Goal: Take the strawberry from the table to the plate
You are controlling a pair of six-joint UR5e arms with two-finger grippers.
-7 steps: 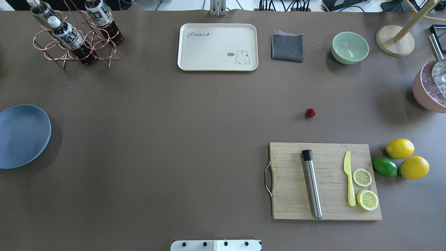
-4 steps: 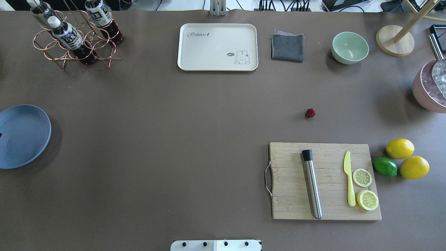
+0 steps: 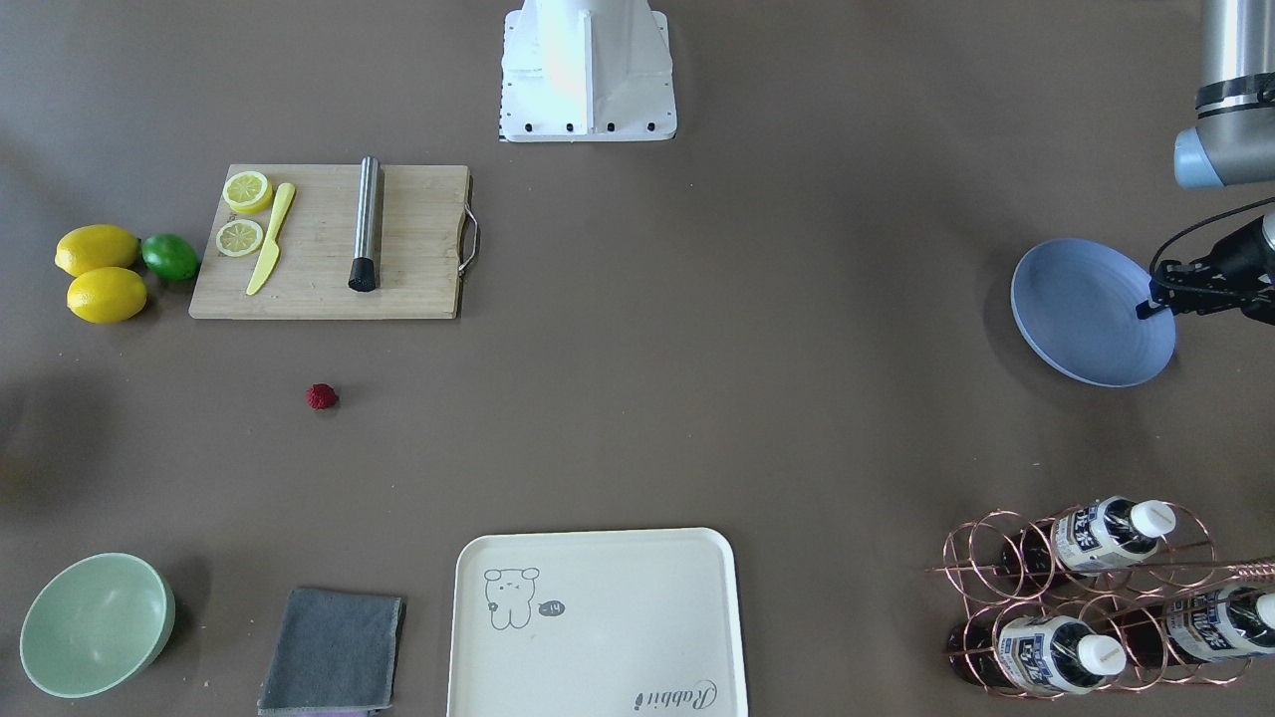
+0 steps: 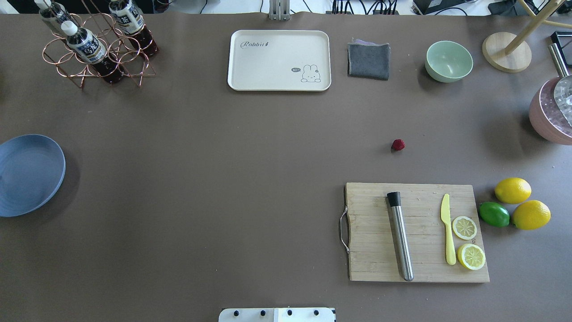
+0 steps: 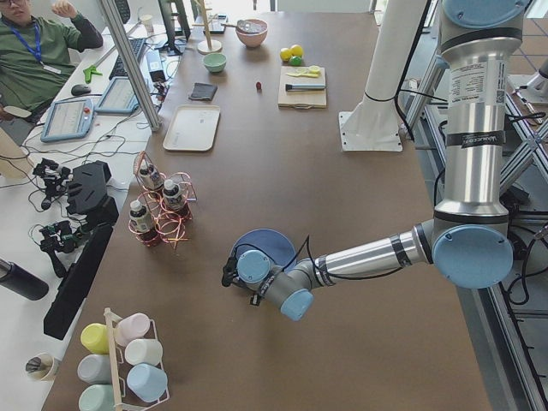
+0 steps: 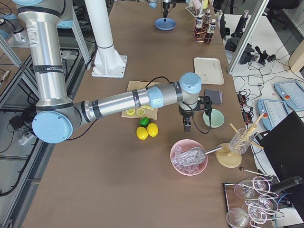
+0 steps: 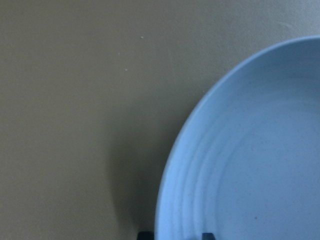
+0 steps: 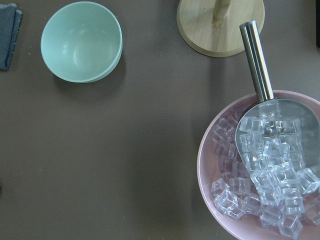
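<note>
My left gripper (image 3: 1147, 307) hangs empty, fingers parted, over the rim of the blue plate (image 3: 1076, 309), the strawberry (image 3: 321, 396) far off across the table (image 3: 637, 349); my right gripper (image 6: 186, 126) stands open and empty.

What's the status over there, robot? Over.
Left pincer open over plate rim. Right pincer near ice bowl, open and empty. Strawberry on table, untouched. Nothing between it and plate.

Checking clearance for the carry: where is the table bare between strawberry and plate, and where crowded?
Bare: the middle of the table, between strawberry, plate and tray. Crowded: cutting board, lemons and lime near the strawberry.
</note>
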